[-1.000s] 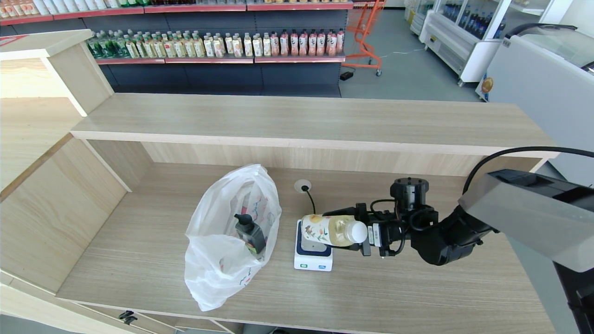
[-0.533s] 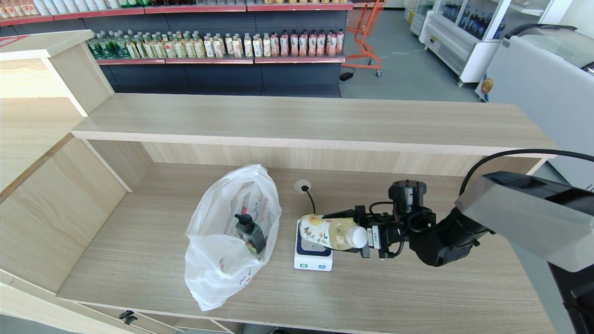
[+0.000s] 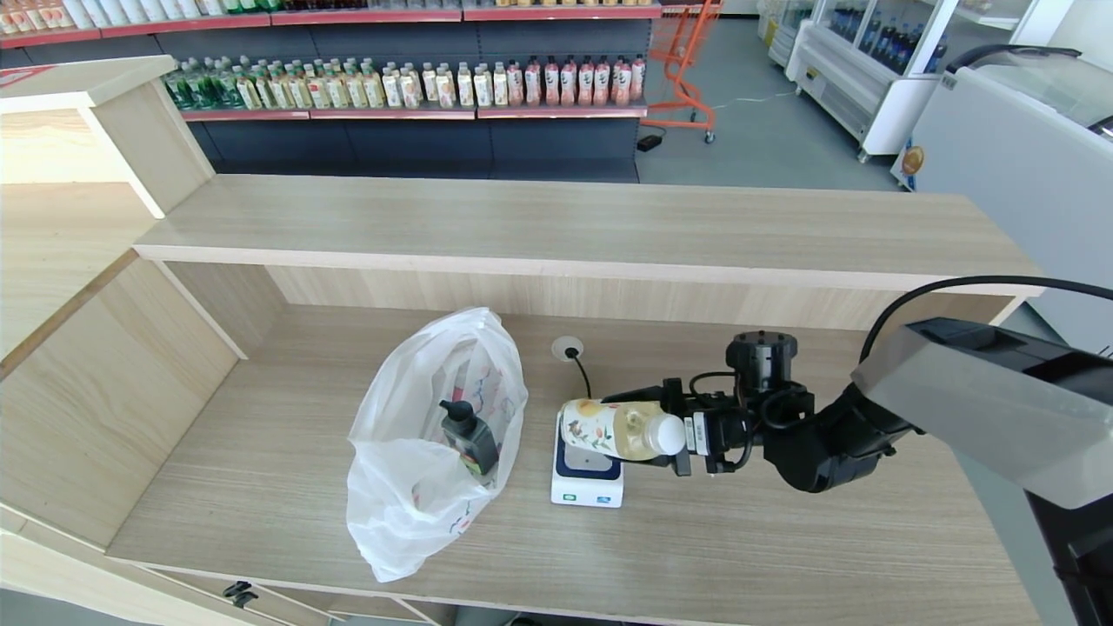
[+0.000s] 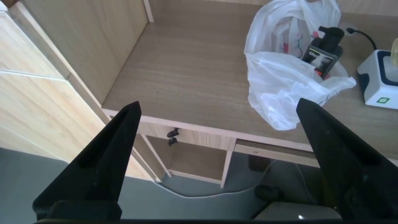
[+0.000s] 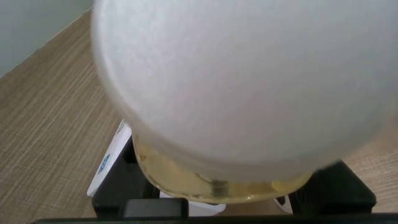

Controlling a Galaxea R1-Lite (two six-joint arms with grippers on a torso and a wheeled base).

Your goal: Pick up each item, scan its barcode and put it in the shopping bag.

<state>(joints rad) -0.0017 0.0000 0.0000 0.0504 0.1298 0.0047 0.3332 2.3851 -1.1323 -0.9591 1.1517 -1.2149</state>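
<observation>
A drink bottle [image 3: 616,429] with a white cap, flowered label and yellowish liquid lies on its side in the air, my right gripper [image 3: 668,432] shut on its neck end. It hangs just over the white and blue barcode scanner [image 3: 586,480]. From the right wrist, the bottle's white cap [image 5: 249,81] looms close, with the scanner [image 5: 112,167] below. A white plastic shopping bag [image 3: 429,435] stands open left of the scanner, a dark pump bottle [image 3: 468,436] inside. My left gripper [image 4: 217,165] is open, off the counter's near left edge, with the bag [image 4: 292,68] beyond it.
A cable runs from the scanner to a socket [image 3: 567,349] in the counter. A raised wooden ledge [image 3: 574,226] borders the back, a side wall [image 3: 104,391] the left. Bare counter lies right and in front of the scanner.
The right gripper has shifted the bottle slightly left and back over the scanner. The bag and scanner have stayed put.
</observation>
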